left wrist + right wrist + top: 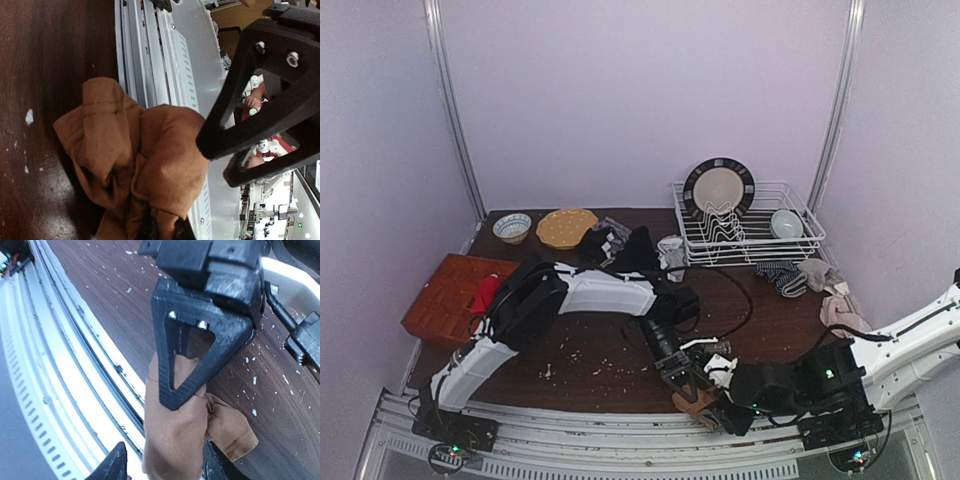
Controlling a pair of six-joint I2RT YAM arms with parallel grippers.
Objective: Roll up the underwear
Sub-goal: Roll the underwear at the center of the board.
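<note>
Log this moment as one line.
step: rolling | tan underwear: bunched at near edge of table | left tool: shut on it | right tool: open, straddling it

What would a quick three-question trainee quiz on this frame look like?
1. True or false: the left gripper has its fingers shut on the tan underwear.
2. Where on the table does the tan underwear lie? A) far edge B) near edge, hanging over the rail C) centre
3. What stands upright in the white rack?
Key: 1 true; 2 B; 3 a dark-rimmed plate.
</note>
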